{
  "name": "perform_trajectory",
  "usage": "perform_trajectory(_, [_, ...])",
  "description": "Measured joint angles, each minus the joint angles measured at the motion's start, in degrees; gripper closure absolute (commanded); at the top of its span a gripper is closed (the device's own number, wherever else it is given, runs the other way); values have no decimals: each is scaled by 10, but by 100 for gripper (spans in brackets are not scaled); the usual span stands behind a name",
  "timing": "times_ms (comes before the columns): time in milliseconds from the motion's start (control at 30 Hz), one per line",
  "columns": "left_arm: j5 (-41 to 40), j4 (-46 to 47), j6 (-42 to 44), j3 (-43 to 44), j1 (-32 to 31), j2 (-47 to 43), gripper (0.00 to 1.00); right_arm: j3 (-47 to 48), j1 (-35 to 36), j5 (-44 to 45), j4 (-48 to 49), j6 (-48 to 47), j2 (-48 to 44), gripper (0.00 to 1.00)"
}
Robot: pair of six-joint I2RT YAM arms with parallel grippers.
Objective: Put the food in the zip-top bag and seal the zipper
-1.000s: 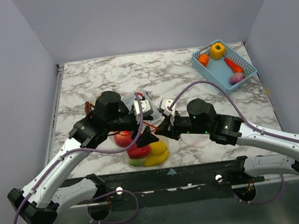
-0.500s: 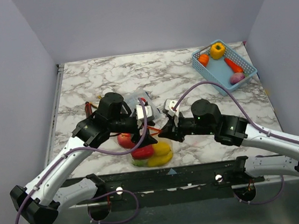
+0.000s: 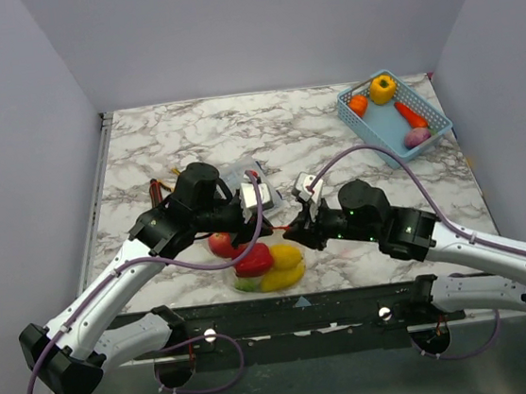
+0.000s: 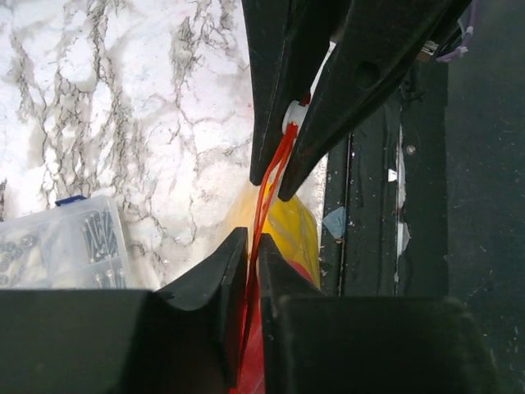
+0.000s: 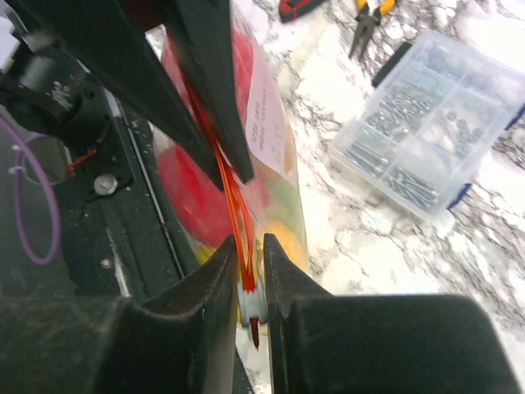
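Note:
The zip-top bag [image 3: 271,265] hangs near the table's front edge, with red food [image 3: 254,259] and yellow food [image 3: 285,256] inside. Its red-orange zipper [image 4: 264,193] runs taut between my two grippers. My left gripper [image 4: 251,261] is shut on the zipper strip; from above it [image 3: 249,225] sits over the bag's left part. My right gripper [image 5: 250,283] stands narrow with the zipper's white slider [image 5: 250,302] between its fingers, touching both. From above the right gripper [image 3: 297,225] is just right of the left one.
A blue basket [image 3: 427,131] at the back right holds a yellow pepper [image 3: 383,88], an orange piece [image 3: 358,104] and a carrot [image 3: 411,113]. A clear box of screws [image 5: 431,123] lies behind the left wrist. Pliers [image 5: 369,16] lie left of it. The table's front edge is just below the bag.
My left gripper has shut on the zipper strip. My right gripper has slid a little to the right along the zipper and its jaws have eased slightly.

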Motion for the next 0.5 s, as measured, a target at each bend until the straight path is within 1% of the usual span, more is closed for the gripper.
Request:
perform_trajectory(33, [-2,0,0,0,0,0,99,-9,0,5,5,6,-5,70])
perform_trajectory(67, [-3,2,-1,0,0,-1,100,-19,0,9,10,9,-12,67])
perform_trajectory(167, [-8,3,-3,0,0,-3,100,-43,-1,27,33,27,-27,54])
perform_trajectory(200, [-10,4,-4,0,0,-3,100,-53,-1,39,47,36,-32,45])
perform_trajectory(233, [-14,6,-5,0,0,-3,100,-67,-1,51,65,45,-38,40])
perform_trajectory(300, [-17,8,-8,0,0,-3,100,-99,-1,71,100,60,-54,38])
perform_trajectory(500, [-24,12,-22,0,0,-5,100,-149,-2,91,169,90,-84,38])
